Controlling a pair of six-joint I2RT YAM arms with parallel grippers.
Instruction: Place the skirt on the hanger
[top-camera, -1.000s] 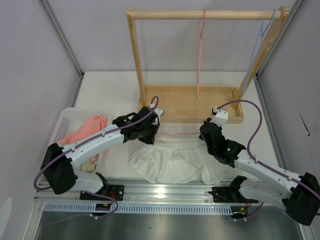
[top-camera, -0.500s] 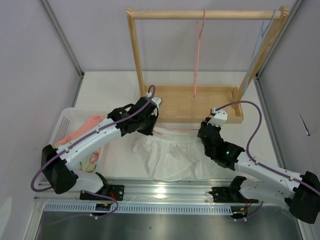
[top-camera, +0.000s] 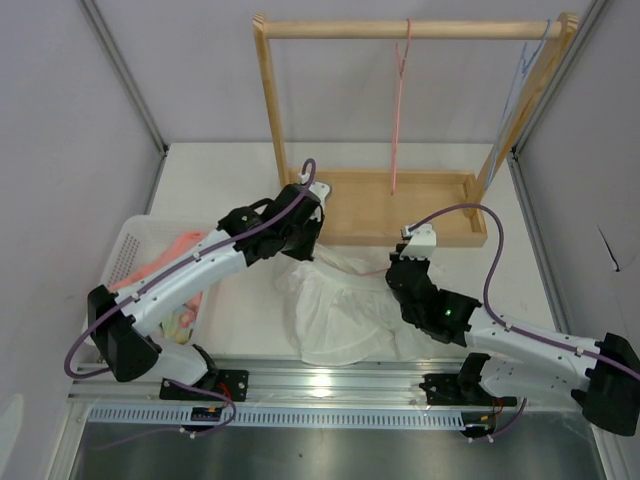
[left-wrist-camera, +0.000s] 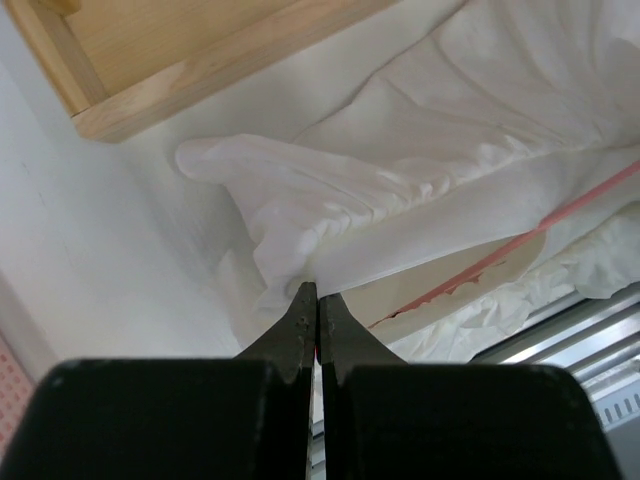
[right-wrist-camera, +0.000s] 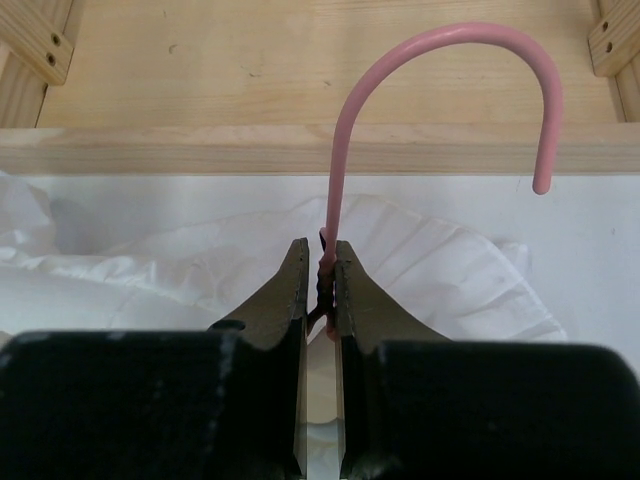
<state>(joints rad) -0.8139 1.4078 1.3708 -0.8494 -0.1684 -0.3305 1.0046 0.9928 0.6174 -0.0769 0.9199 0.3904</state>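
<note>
Tabletop (top-camera: 220, 180) carries the skirt (top-camera: 340, 310) between your arms: left jaws pinch its edge, right jaws pinch the hanger (right-wrist-camera: 465, 31) by its neck, hook pointing away.

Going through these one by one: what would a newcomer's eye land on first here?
The white skirt lies crumpled on the table between the two arms, near the front edge. The right gripper is clamped on the neck of the pale pink hanger, whose hook reaches toward the base of the wooden rack at the back. The left gripper pinches the skirt's edge.
</note>
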